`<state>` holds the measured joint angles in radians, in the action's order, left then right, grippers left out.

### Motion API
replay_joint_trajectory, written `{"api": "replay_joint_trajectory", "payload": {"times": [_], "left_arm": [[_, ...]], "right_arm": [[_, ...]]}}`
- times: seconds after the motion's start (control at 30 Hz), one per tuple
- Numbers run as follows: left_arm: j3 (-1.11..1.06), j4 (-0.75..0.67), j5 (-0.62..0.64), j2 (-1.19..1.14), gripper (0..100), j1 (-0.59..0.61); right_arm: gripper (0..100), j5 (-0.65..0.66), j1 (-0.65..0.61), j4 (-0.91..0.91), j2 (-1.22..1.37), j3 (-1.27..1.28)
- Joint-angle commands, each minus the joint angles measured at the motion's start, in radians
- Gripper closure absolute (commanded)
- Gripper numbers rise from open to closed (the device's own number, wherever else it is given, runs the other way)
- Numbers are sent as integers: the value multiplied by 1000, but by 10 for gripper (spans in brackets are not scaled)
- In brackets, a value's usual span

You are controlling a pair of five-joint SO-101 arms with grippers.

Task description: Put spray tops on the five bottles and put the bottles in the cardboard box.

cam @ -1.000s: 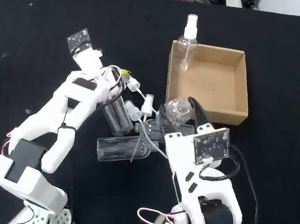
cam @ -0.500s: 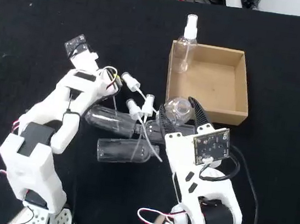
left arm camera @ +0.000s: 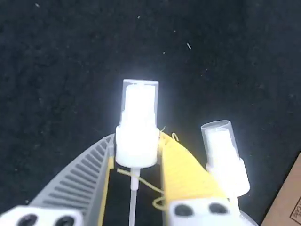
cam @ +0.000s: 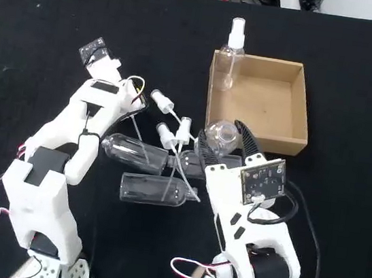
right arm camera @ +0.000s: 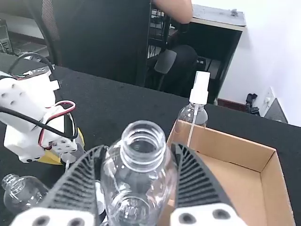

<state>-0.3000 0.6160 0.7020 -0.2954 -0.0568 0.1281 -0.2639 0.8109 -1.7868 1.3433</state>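
My left gripper is shut on the collar of a white spray top, seen from above only by its tube, the top hidden under the left gripper. Three more spray tops lie beside it. My right gripper is shut on an upright clear bottle with an open neck, close to the cardboard box. Three topless bottles lie on the table. A bottle with a spray top stands in the box's far left corner.
The black table is open to the far left and right. The lying bottles and loose tops crowd the space between both arms. The right arm's base and cables sit at the near edge.
The left arm has moved down to the table and shut on the spray top. A bottle that leaned under it now lies flat on the table. The right arm has kept still.
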Motion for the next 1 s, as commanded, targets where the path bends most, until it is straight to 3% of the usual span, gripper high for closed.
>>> {"api": "replay_joint_trajectory", "payload": {"times": [0.0, 0.43, 0.53, 0.8, 0.9, 0.97], "left_arm": [[68, 8, -8, 8, 947, 79], [464, 261, -31, 164, 945, 518], [516, 354, -224, 170, 945, 627], [452, 783, -1030, 124, 945, 734], [444, 950, -1177, 123, 945, 705], [412, 971, -1229, 123, 945, 677]], "right_arm": [[988, -5, 14, 5, -16, 1], [988, -5, 11, 5, -16, 5], [988, -6, 9, 2, -16, 16], [988, -11, 9, 2, -16, 15], [988, -11, 9, 2, -16, 15], [988, -11, 9, 3, -16, 15]]}}
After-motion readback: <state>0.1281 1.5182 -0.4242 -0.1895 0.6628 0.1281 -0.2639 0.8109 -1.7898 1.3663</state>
